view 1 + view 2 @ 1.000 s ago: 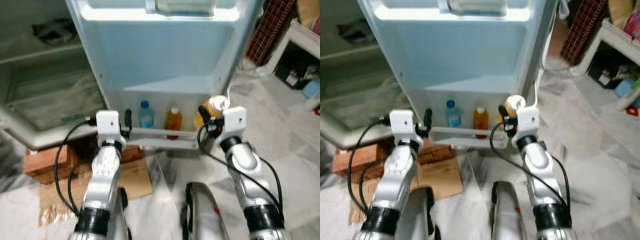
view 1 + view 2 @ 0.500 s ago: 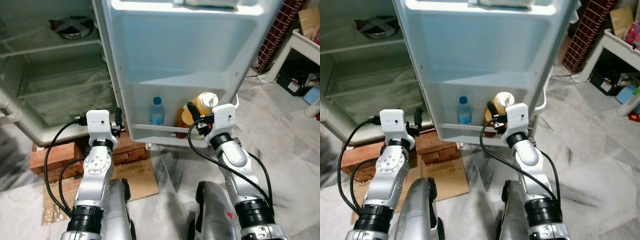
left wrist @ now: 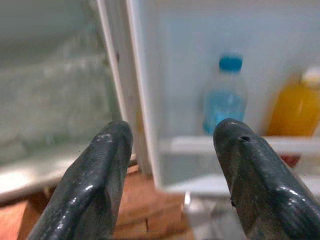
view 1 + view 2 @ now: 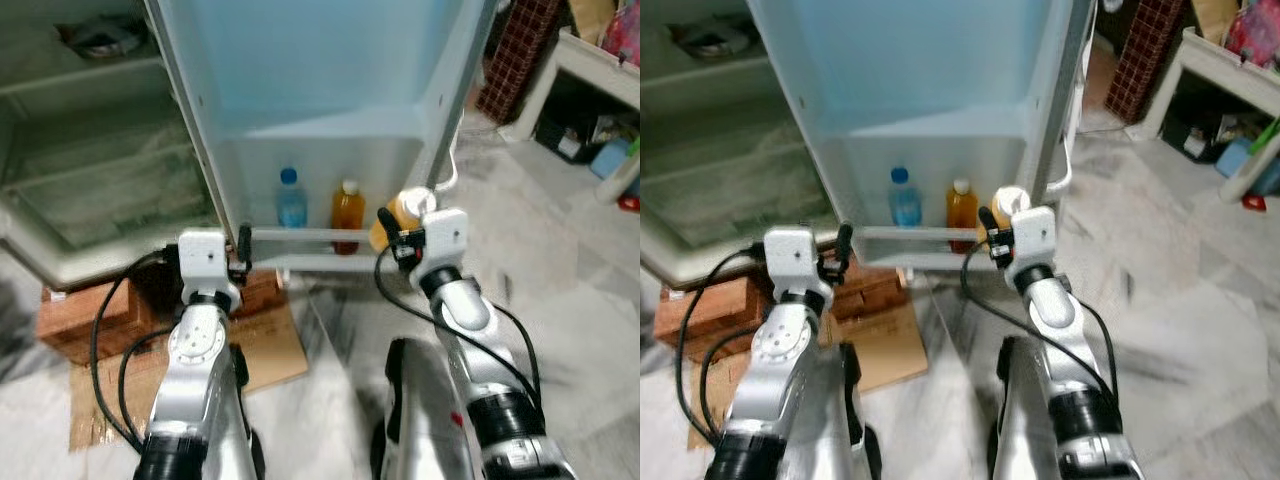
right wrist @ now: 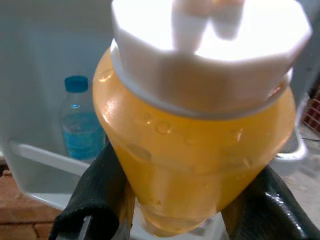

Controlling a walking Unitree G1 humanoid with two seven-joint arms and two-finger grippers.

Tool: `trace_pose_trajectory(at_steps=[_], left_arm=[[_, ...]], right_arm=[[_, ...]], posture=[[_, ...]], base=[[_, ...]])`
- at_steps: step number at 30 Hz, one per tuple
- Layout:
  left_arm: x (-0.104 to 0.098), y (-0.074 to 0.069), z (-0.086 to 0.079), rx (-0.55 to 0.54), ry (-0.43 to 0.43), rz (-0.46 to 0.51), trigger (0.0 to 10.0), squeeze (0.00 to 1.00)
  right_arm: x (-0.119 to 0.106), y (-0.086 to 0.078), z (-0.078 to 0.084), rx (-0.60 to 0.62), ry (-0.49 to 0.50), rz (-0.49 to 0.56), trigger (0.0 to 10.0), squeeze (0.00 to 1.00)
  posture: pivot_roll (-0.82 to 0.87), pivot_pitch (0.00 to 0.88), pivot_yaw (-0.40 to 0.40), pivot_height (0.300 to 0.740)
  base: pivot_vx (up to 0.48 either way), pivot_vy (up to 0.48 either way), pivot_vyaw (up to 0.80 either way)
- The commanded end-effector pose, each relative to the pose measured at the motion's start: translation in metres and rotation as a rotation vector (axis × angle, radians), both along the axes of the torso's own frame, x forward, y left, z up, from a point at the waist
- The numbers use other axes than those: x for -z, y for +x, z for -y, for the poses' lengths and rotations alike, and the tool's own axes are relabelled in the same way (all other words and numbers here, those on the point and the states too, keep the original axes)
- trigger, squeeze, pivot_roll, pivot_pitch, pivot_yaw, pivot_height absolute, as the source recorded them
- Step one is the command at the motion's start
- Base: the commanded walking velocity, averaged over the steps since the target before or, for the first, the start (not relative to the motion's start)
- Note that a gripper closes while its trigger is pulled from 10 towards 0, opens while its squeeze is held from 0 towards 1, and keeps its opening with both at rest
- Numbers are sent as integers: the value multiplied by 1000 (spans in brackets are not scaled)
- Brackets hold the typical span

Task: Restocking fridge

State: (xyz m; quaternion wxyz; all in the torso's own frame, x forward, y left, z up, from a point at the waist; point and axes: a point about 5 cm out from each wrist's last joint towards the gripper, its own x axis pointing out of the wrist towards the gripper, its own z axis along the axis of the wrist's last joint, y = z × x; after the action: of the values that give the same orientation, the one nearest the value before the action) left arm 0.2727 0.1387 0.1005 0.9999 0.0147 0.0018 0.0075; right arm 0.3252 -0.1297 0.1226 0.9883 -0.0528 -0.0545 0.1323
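The right gripper point(image 4: 392, 232) is clamped on the juice bottle point(image 5: 197, 135), a fat jar of orange liquid with a white cap, and holds it tilted, its cap leaning to the right and back toward me. It hangs just outside the door rail point(image 4: 310, 236), at the rail's right end, beside the door's outer edge. The rail is the landmark for what follows.

Behind the rail, on the door shelf point(image 4: 930, 262), stand two things already stocked: a water bottle point(image 4: 291, 198) with a blue cap toward the hinge side, and a small amber bottle point(image 4: 347, 209) about the middle of the rail. Between the amber bottle and the door's outer edge there seems to be a free slot, though the held bottle hides most of it, so I cannot be sure how wide it is.

So the move turns on one thing: the slot lies forward of the right gripper, past the rail and lower than the bottle's base. As I judge it, the bottle must go over the rail upright and then down behind it, keeping apart from the amber bottle.

The left gripper point(image 3: 170, 175) is empty, fingers spread, near the rail's hinge end by the door's inner edge, with the water bottle ahead of it. It is the farther arm from the slot.
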Motion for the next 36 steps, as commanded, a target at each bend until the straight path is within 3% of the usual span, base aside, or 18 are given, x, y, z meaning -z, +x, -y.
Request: trace_pose_trajectory(at_steps=[1, 6, 12, 14, 23, 29, 36], left_arm=[[-5, -5, 2, 23, 23, 11, 10000, 0], [-8, -15, -1, 31, 32, -1, 10000, 0], [-7, -36, -12, 12, 42, -43, 10000, 0], [-3, -52, -21, -15, 70, -80, 10000, 0], [4, -75, -39, -55, 62, -180, 10000, 0], [-2, -77, -40, -74, 65, -174, 10000, 0], [-6, -82, -39, -83, 65, -187, 10000, 0]], right_arm=[[-4, 6, -7, -10, -12, 31, 10000, 0], [-12, 19, -15, -2, -27, 59, 10000, 0], [-25, 34, -22, 33, -83, 122, 10000, 0], [-37, 45, -20, 92, -108, 155, 10000, 0], [-51, 58, -13, 194, -128, 211, 10000, 0], [-44, 61, -13, 241, -135, 172, 10000, 0], [-9, 52, -33, 195, -149, 25, 10000, 0]], posture=[[67, 239, 38, 504], [98, 270, 39, 504], [163, 306, 30, 504], [182, 306, 39, 504], [208, 307, 48, 504], [243, 314, 39, 504], [269, 326, 37, 504]], base=[[0, 0, 0], [0, 0, 0], [0, 0, 0], [0, 0, 0], [0, 0, 0], [0, 0, 0], [0, 0, 0]])
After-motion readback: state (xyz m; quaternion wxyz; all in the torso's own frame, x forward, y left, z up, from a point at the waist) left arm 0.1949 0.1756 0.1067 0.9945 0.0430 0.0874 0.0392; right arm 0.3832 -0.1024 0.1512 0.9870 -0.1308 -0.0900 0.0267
